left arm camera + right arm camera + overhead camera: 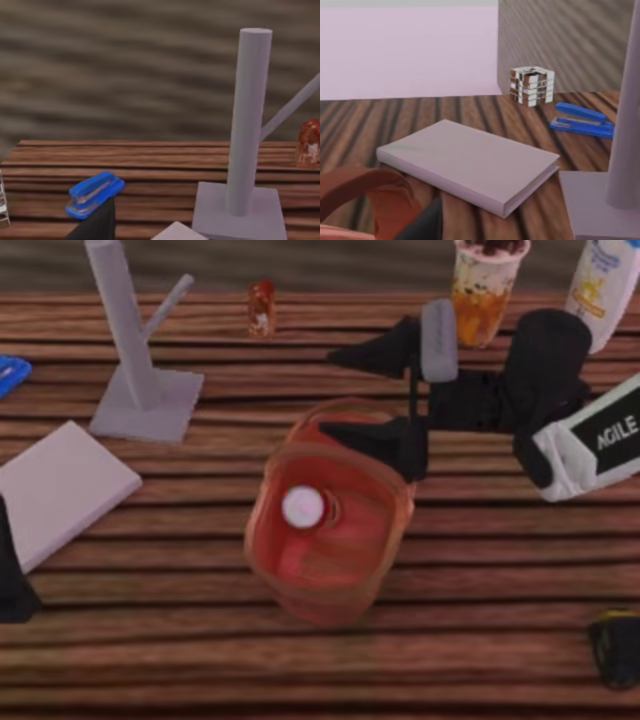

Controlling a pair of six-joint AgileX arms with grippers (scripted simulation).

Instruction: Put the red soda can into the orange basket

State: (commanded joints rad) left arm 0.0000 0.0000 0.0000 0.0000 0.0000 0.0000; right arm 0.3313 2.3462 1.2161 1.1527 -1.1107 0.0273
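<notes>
Red soda can [303, 507] stood upright inside orange basket [262, 540], silver top up. Right pincer [395, 400] above basket's far rim, just beyond can; finger gap: cannot tell. Left arm parked at counter's left edge.

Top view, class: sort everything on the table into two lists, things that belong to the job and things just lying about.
Job:
red soda can, upright inside the basket
orange basket
right claw, over the basket's far rim

Lying about:
grey stand
pale book
blue stapler
small reddish bottle
drink cup
white bottle
puzzle cube
</notes>
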